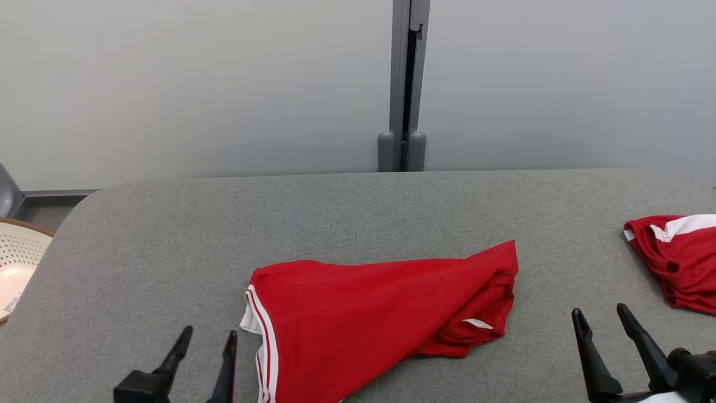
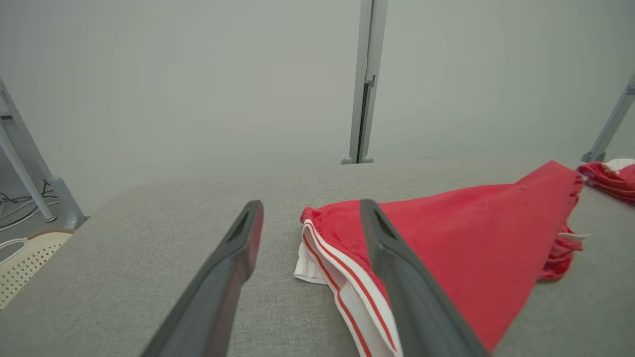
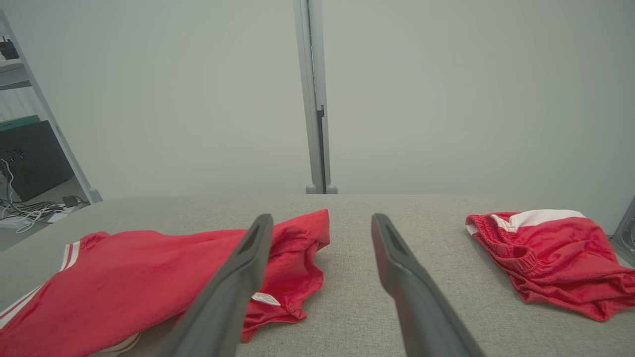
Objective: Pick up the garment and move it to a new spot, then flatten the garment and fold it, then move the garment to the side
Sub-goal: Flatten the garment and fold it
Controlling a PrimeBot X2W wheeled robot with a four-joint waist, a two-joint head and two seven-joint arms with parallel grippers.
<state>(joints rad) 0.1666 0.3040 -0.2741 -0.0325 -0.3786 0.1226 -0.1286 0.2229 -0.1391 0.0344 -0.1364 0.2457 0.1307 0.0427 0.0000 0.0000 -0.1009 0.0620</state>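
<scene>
Both claws, left gripper (image 1: 210, 334) and right gripper (image 1: 599, 312), are hovering spread wide and empty at the near edge of the tabletop (image 1: 168, 235), flanking the red garment (image 1: 380, 313) lying bunched near-centre, so flattening, folding and moving aside are all looking undone.

Two red garments are lying on one grey counter (image 1: 335, 212): one garment (image 1: 380, 313) in the middle, showing one white label (image 1: 477, 323), and one second garment (image 1: 679, 263) at the right edge. Two grippers are showing at the near side, the left gripper (image 1: 210, 333) and the right gripper (image 1: 599, 309), each carrying one pair of jaws made of two dark fingers. One pale perforated basket (image 1: 17, 263) is sitting off the counter's left end, and one grey post (image 1: 404, 84) is standing behind
</scene>
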